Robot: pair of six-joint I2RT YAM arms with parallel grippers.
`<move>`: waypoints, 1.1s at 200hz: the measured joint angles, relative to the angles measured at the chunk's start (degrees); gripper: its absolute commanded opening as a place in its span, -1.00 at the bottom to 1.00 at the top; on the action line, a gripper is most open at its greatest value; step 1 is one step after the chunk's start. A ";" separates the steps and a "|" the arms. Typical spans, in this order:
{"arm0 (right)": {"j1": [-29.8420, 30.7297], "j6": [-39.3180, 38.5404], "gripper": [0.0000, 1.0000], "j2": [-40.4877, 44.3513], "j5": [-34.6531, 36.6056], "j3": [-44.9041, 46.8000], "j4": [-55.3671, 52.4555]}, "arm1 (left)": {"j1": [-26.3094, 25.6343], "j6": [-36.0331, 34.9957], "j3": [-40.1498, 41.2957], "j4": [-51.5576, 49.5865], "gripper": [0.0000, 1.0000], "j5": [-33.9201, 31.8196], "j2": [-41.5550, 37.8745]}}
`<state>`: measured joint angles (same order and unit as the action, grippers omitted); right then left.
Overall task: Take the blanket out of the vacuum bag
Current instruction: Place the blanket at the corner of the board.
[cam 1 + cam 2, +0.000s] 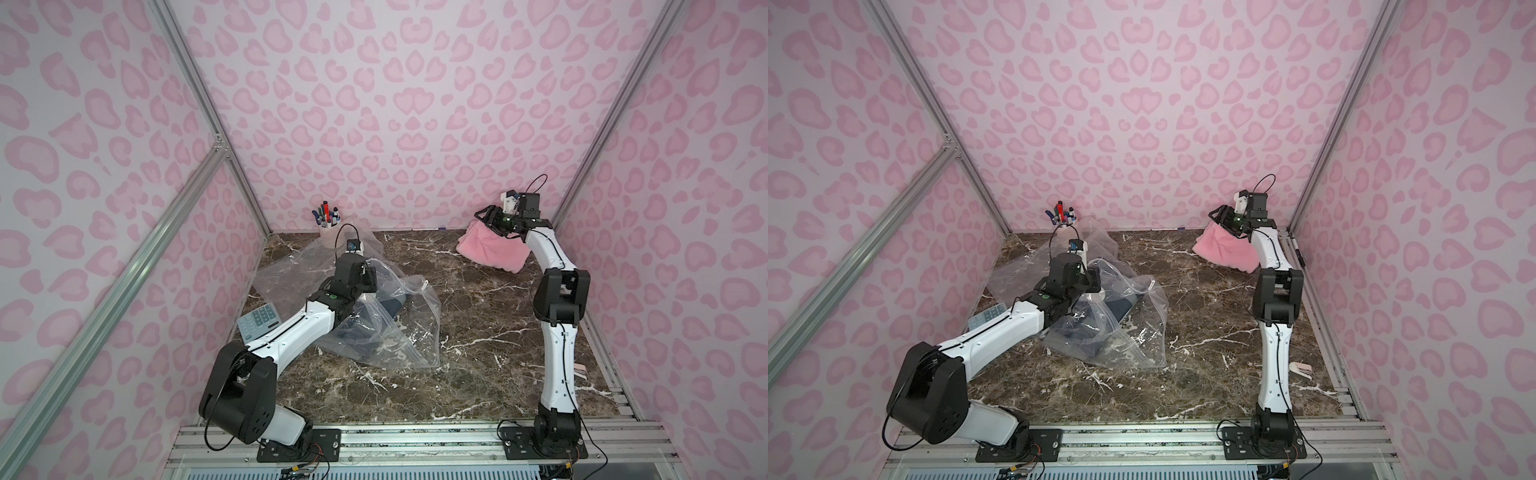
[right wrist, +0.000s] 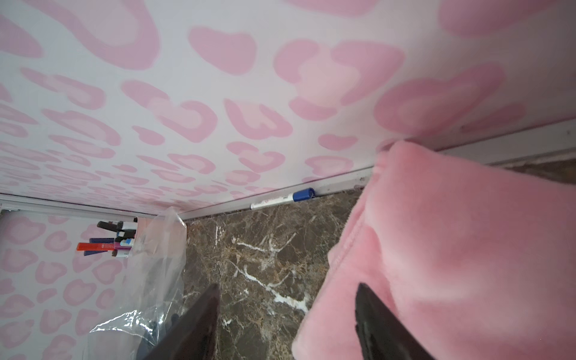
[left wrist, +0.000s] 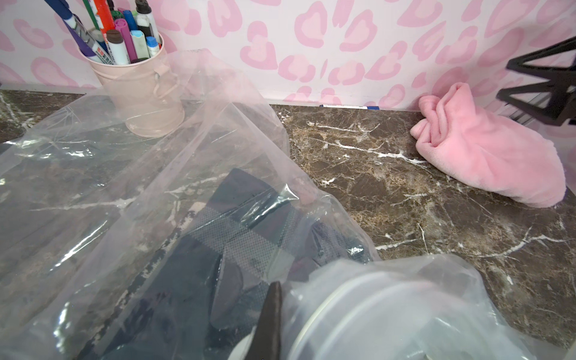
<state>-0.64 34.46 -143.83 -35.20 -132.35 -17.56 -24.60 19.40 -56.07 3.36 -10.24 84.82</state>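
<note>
Already out of its wrapping, the pink blanket (image 1: 490, 249) lies crumpled at the far right of the marble table (image 1: 478, 340), close to the far wall and well apart from the vacuum bag (image 1: 399, 332). We see the right gripper (image 1: 486, 220) at the blanket's far upper edge. From its wrist view its claw (image 2: 286, 286) is spread wide, one finger (image 2: 371, 311) lying against the plush and the other over bare marble, so nothing is pinched.

The vacuum bag sprawls, clear and crinkled, across the left half of the table. A fold of it tents up to the left gripper (image 1: 368, 278), whose claw is pressed together on the film. In the left wrist view only one dark finger (image 3: 269, 311) shows, with plastic bunched against it and the round white valve disc (image 3: 343, 311) just beside it.

On the bag we make out a dark blue patterned print (image 3: 193, 274).

A pale cup of pens (image 1: 328, 237) stands at the far side behind the bag, a calculator (image 1: 259, 322) lies at the left edge, partly hidden by the left arm, and a blue-capped marker (image 2: 282, 199) rests along the far wall.
</note>
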 measured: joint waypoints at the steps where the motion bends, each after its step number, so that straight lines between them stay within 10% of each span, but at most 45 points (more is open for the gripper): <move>1: 0.00 0.00 0.34 -0.02 0.00 0.07 0.04 | 0.00 0.00 0.00 0.00 -0.92 0.07 0.04; 98: -4.17 -5.11 0.25 19.15 4.15 45.62 5.01 | -0.13 0.39 0.94 -0.04 -0.92 1.29 -3.04; 220: -4.70 -5.60 0.31 14.03 4.11 23.58 3.30 | -0.15 -0.17 1.97 -0.48 -0.92 1.79 -6.27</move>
<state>-5.34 28.86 -129.80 -31.09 -108.77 -14.26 -24.75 19.22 -54.11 2.87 -8.45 78.54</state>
